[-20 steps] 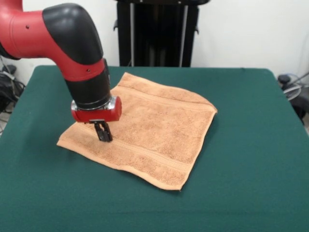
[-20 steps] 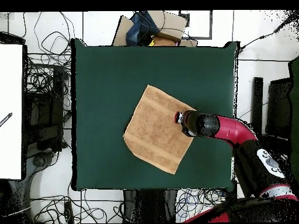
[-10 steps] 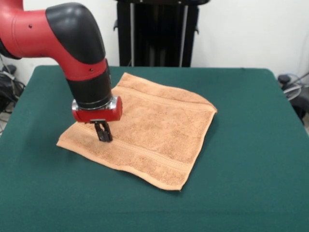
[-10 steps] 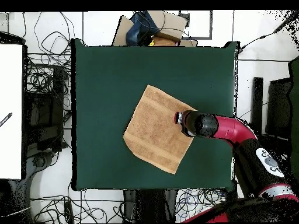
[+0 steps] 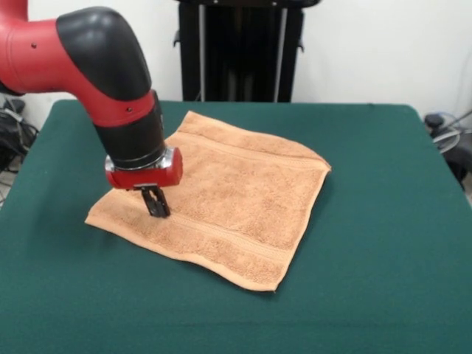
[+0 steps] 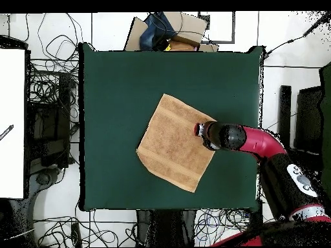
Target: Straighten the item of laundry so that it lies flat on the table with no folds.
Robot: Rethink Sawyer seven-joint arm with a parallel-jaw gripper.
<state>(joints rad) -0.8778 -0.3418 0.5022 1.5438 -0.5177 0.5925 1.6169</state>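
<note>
The item of laundry is a light orange-tan towel lying spread out on the dark green table, turned like a diamond, with a woven band near two edges. In the overhead view the towel sits near the table's middle. My gripper points down at the towel's left corner area, its dark fingertips pressed together and touching or pinching the cloth there. From above, the arm's wrist covers that right-hand corner of the towel, so the fingertips are hidden.
The green table reaches well beyond the towel on every side but the far one. A black frame stands behind the far edge. Cables and a white surface lie off the table.
The arm has shifted slightly left in the front view, but the towel's left corner has hardly moved. The gripper stays down on the cloth.
</note>
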